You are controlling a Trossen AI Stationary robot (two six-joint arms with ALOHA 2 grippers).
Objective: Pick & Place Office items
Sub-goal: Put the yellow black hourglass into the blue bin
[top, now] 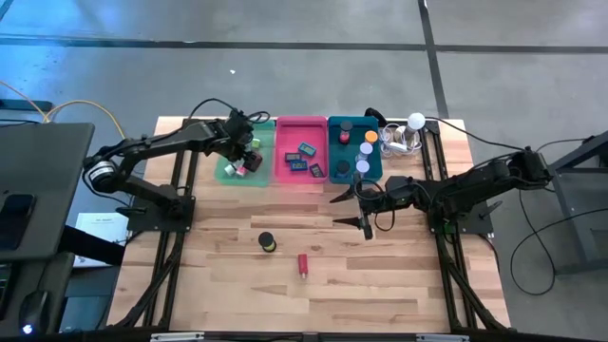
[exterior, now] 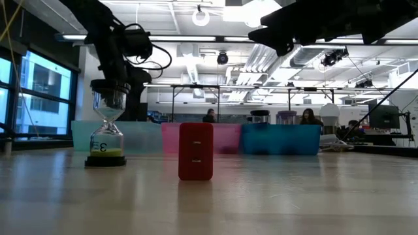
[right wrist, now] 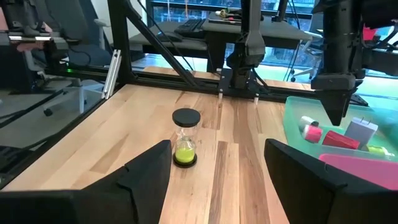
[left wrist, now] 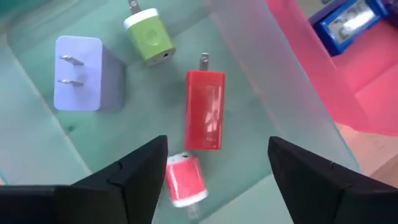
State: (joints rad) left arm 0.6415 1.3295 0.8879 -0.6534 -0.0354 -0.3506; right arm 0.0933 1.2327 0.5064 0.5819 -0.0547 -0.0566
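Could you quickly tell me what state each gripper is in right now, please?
Left gripper: open, empty, over the green tray.
Right gripper: open, empty, above the bare table.

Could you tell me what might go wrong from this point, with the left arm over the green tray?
The left tool hangs open low over the red charger and the pink charger in the green tray; lifting off could nudge them. On the table, the hourglass stands upright near the right tool and might topple if brushed.

- Three trays in a row at the table's (top: 399,285) far edge
- Left tray (top: 228,176) holds four chargers (left wrist: 204,110)
- Hourglass (top: 268,242) and plug block (top: 302,264) on open table, well in front of trays, near each other
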